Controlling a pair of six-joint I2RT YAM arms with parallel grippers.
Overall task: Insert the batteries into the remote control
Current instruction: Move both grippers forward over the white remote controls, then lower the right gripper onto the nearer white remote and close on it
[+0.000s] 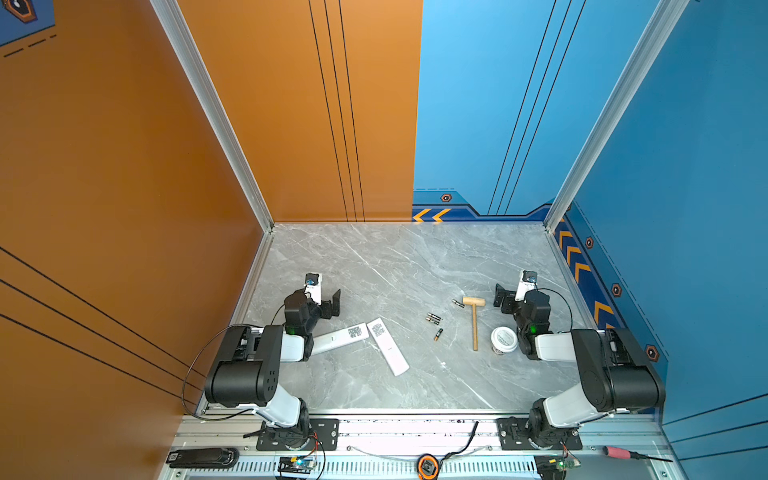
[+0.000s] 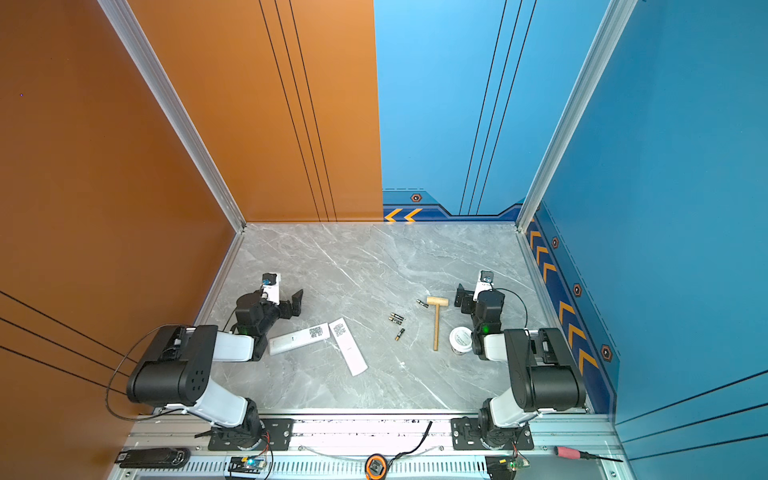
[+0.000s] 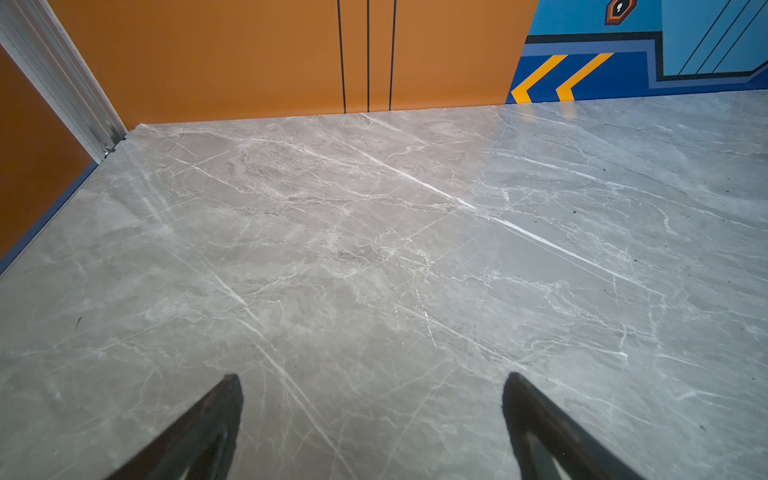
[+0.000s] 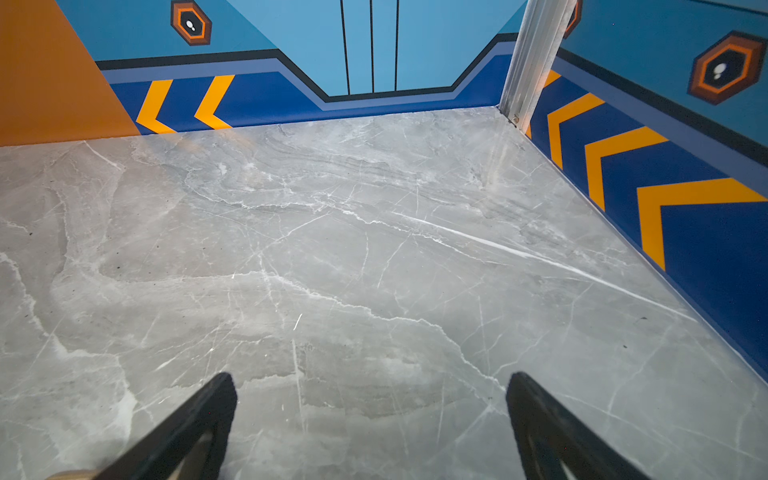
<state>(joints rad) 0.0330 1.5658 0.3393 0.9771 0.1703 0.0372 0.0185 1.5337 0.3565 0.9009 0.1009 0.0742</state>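
The batteries (image 1: 433,318) are small, light, stiff and smooth. I judge they will roll or slip from a loose pinch, so each is best taken across its black middle, not by the ends. Two lie side by side just right of the table's (image 1: 374,257) centre. The third battery (image 1: 438,334) is at their 5 o'clock, and the fourth battery (image 1: 458,303) is at 1 o'clock, just beside the mallet (image 1: 474,322). Two white remotes (image 1: 388,351) lie at 9 o'clock and a white tub (image 1: 504,340) at 4 o'clock. The left hand (image 3: 372,375) and right hand (image 4: 372,374) hang released and empty over bare table.
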